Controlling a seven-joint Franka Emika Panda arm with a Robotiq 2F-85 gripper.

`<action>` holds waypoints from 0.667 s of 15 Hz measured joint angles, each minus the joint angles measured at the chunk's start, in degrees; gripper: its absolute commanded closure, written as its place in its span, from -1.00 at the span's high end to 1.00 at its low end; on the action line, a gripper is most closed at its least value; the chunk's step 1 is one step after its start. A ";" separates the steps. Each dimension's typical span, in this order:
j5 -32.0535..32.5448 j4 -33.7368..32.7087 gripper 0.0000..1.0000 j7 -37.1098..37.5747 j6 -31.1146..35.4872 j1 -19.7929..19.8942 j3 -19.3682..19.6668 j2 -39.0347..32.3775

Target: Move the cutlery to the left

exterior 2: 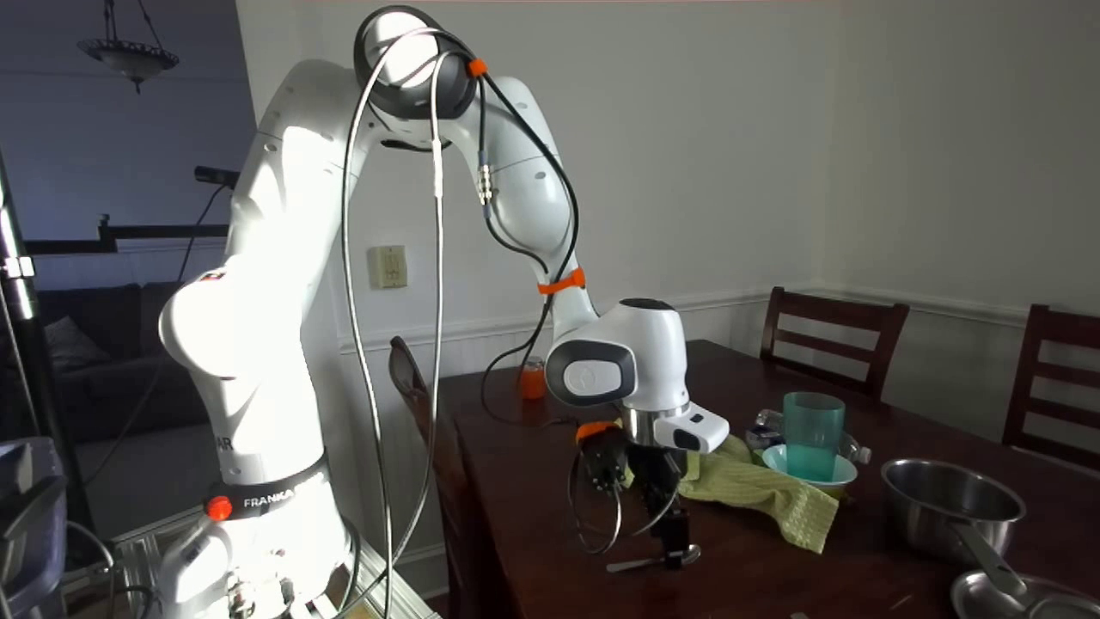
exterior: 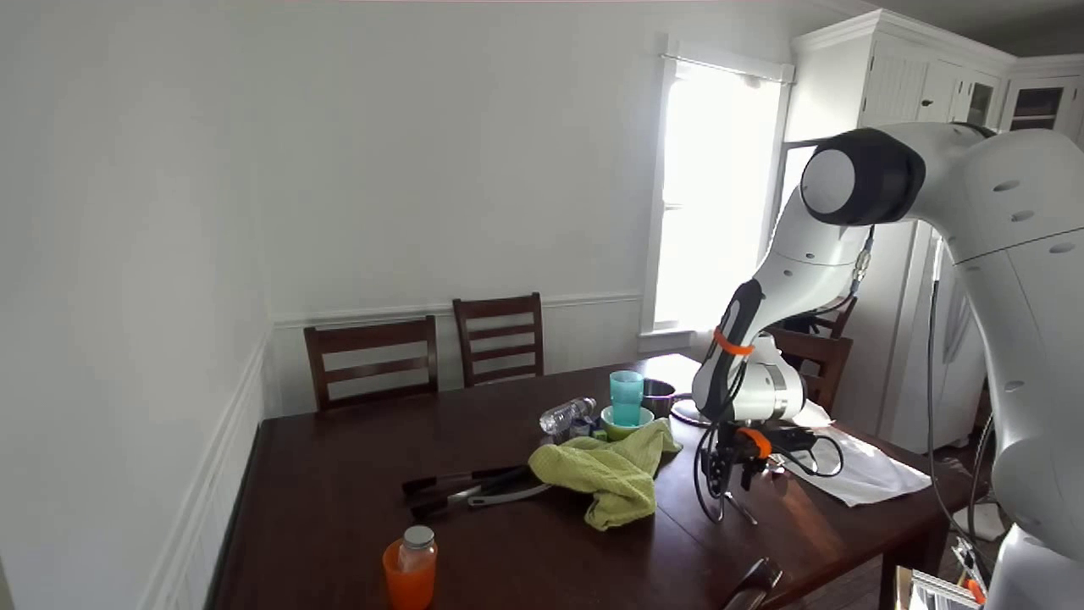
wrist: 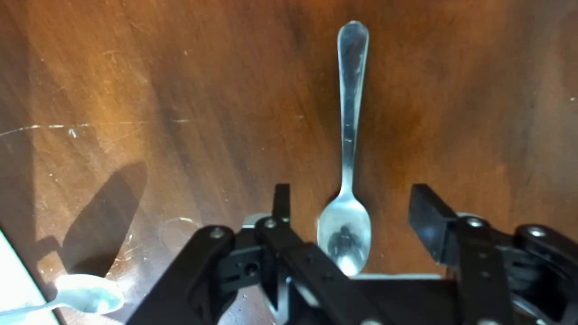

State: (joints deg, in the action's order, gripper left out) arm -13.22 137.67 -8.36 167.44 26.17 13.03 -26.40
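Observation:
A silvery metal spoon (wrist: 350, 113) lies on the dark wooden table, its handle pointing up in the wrist view. My gripper (wrist: 351, 194) is open, with one finger on each side of the spoon's neck and bowl and a gap on both sides. The spoon also shows in both exterior views (exterior: 742, 508) (exterior 2: 634, 566), under the gripper (exterior: 733, 485) (exterior 2: 675, 554). A second spoon (wrist: 88, 293) is at the lower left of the wrist view, its handle over the white sheet (wrist: 18, 282) and its bowl past the sheet's edge.
A green towel (exterior: 601, 474), a teal cup (exterior: 627, 398) in a bowl (exterior: 621, 428) and a clear bottle (exterior: 567, 415) are near the gripper. Black-handled utensils (exterior: 474, 491) and an orange cup (exterior: 410, 576) are farther off. A metal pot (exterior 2: 937, 507) stands on the table.

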 measured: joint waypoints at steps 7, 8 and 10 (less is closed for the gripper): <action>-0.11 -0.28 1.00 6.29 0.00 -0.18 2.63 5.29; -0.11 -0.45 1.00 8.42 0.00 -0.43 3.78 5.81; -0.05 -1.03 1.00 13.17 -0.01 -1.54 7.05 6.10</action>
State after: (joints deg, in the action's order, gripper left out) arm -13.27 136.64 4.81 167.43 24.63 20.08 -20.30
